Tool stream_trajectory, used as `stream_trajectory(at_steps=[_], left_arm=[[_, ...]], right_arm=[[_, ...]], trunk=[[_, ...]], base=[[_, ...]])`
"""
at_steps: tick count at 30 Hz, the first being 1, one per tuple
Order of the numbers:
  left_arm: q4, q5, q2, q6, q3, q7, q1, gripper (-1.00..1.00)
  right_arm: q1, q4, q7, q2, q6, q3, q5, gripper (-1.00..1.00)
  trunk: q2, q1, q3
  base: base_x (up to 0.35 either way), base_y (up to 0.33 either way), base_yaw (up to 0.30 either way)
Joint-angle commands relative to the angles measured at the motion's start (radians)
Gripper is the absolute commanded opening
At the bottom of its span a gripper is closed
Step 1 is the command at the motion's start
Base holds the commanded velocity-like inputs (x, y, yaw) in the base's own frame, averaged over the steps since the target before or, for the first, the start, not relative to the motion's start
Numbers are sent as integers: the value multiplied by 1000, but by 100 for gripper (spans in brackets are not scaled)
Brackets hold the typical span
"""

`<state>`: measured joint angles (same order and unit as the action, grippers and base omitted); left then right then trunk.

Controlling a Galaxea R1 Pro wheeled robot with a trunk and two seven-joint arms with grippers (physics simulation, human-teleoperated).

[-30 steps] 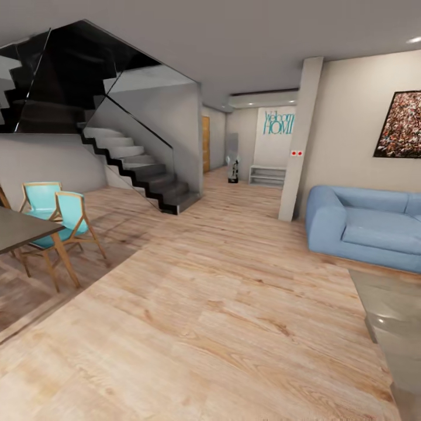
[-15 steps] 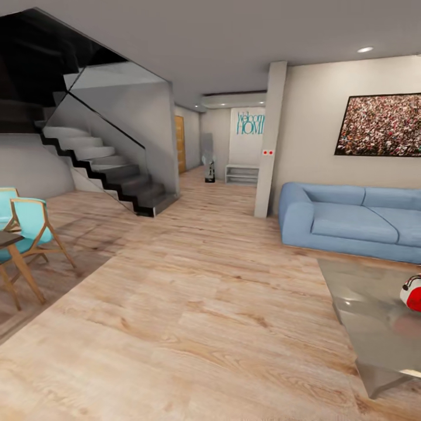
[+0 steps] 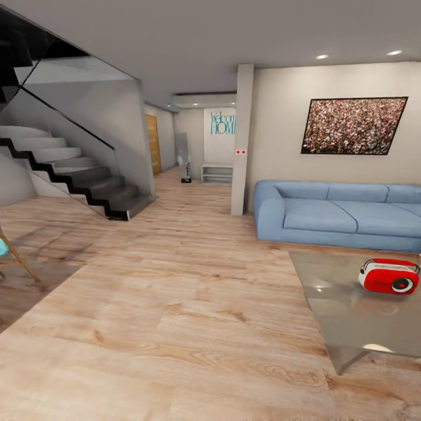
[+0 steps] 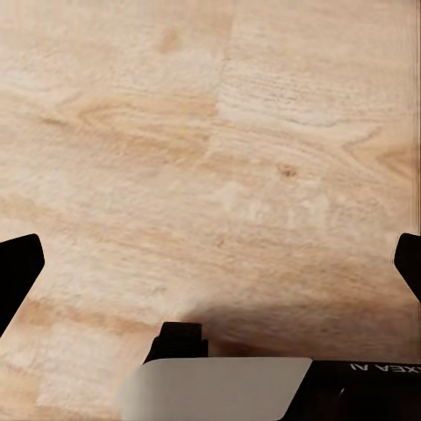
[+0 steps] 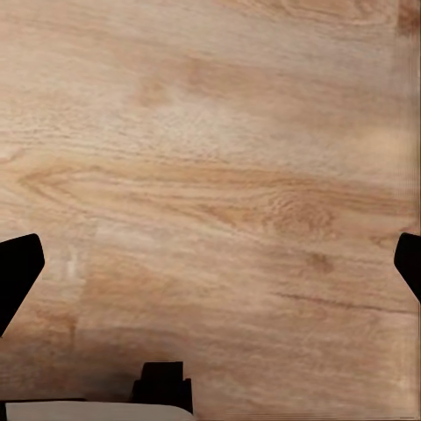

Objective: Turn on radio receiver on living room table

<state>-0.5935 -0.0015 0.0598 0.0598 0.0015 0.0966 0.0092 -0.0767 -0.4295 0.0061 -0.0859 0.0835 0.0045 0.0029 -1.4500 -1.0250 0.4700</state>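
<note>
The head view is looking across a big room with a wooden floor (image 3: 175, 304) of pale planks. The radio receiver (image 3: 389, 276) is sitting upright on the table (image 3: 345, 316), near the far edge of the shiny grey top, with its round dial facing the camera. The top is so glossy that it is showing a red blur under the radio. Just behind the table, a long blue sofa (image 3: 339, 216) is standing against a light wall, and a wide dark-framed picture (image 3: 354, 126) is hanging above it. A grey pillar (image 3: 241, 140) is rising beside the sofa's near arm. Past it, a hallway is running back to a wall with blue letters (image 3: 222, 124). Stairs (image 3: 70, 172) with dark edges and a glass side are climbing up at the left side of the room.

In the left wrist view, the left gripper (image 4: 210, 263) is hanging over bare floor planks with its two dark fingertips (image 4: 17, 272) spread far apart. In the right wrist view, the right gripper (image 5: 210, 263) is also over the floor, its fingertips (image 5: 17, 267) wide apart too, gripping nothing.
</note>
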Motion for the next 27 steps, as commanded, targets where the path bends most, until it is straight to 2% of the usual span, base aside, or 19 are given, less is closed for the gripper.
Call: stream_trajectory(at_steps=[1, 10, 27], left_arm=[[0, 1, 0, 0, 0, 0, 0, 100], [0, 0, -10, 4, 0, 0, 0, 100], [0, 0, -13, 3, 0, 3, 0, 100]], right_arm=[[0, 0, 0, 0, 0, 0, 0, 100], [0, 0, 0, 0, 0, 0, 0, 100], [0, 0, 0, 0, 0, 0, 1, 100]], trunk=[[0, 0, 0], [0, 0, 0], [0, 0, 0]], base=[[21, -8, -279], [202, 171, -279], [265, 180, -279]])
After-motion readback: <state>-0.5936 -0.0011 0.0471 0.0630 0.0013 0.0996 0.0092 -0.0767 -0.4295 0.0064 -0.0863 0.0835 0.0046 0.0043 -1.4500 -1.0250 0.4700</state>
